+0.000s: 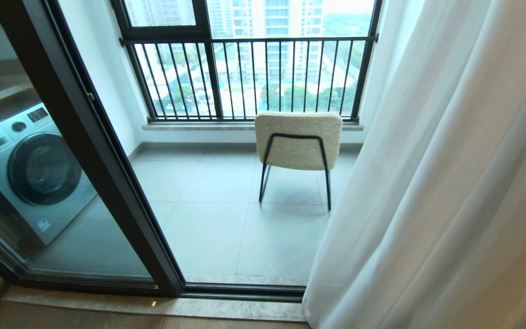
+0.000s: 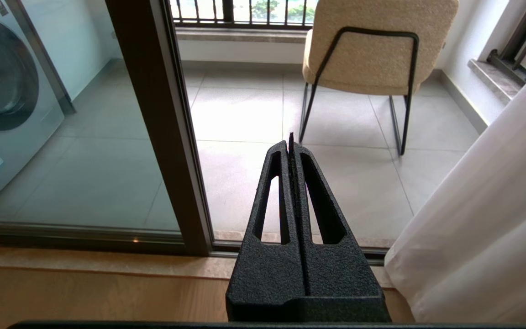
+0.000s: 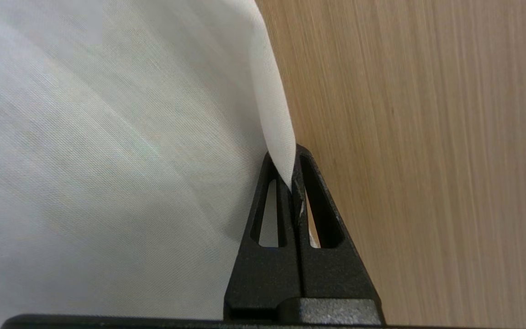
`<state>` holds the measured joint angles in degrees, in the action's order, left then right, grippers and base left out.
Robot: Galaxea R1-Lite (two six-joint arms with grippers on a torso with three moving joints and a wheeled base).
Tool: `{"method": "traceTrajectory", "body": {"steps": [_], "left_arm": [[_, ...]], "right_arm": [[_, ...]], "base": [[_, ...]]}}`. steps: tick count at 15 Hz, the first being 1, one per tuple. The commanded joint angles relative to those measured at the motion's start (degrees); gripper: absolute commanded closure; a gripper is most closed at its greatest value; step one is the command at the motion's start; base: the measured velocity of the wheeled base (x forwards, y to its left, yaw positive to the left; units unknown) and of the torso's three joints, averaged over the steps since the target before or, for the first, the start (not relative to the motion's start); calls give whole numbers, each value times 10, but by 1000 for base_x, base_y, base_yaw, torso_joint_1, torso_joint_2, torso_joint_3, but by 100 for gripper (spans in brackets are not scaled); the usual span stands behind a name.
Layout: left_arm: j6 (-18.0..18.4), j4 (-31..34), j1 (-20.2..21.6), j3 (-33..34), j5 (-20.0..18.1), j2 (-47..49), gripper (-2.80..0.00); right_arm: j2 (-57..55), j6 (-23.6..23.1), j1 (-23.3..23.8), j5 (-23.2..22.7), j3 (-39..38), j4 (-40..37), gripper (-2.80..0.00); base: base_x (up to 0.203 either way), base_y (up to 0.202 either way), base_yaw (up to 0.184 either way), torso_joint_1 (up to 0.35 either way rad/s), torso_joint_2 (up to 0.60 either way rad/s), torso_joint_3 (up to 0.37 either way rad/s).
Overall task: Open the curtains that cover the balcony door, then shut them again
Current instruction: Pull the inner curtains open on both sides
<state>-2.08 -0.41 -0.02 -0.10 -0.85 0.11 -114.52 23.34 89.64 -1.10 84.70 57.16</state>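
A sheer white curtain [image 1: 450,192] hangs gathered at the right of the head view, leaving most of the balcony door [image 1: 85,137] uncovered. The door's black frame runs slantwise at the left, and its glass pane shows the room behind. In the right wrist view my right gripper [image 3: 289,157] is shut on the curtain's hemmed edge [image 3: 272,105], and the cloth [image 3: 85,160] spreads out beside it. My left gripper [image 2: 289,145] is shut on nothing and points out through the open doorway. Neither arm shows in the head view.
On the balcony's grey tiles a cream chair [image 1: 298,139] on black legs faces a black barred railing [image 1: 249,77]. A washing machine [image 1: 25,169] stands behind the glass at the left. The wooden floor [image 3: 427,160] lies beside the curtain. A stone sill [image 2: 107,260] runs along the door.
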Motion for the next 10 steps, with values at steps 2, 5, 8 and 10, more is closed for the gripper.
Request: {"method": "traceTrajectory", "body": {"steps": [2,5,8,10], "left_arm": [[0,0,0,0,-1,0,0],[0,0,0,0,0,0,0],[0,0,0,0,0,0,0],[0,0,0,0,0,0,0]], "right_arm": [[15,2,1,-16,-7,0,0],[55,28,1,-69,-48,4,0],[100,47,-1,-177,-127,59,0],[138,72,-1,-259,-195,117,0]], "base": [[0,0,0,0,0,0],[0,0,0,0,0,0],[0,0,0,0,0,0],[0,0,0,0,0,0]]}}
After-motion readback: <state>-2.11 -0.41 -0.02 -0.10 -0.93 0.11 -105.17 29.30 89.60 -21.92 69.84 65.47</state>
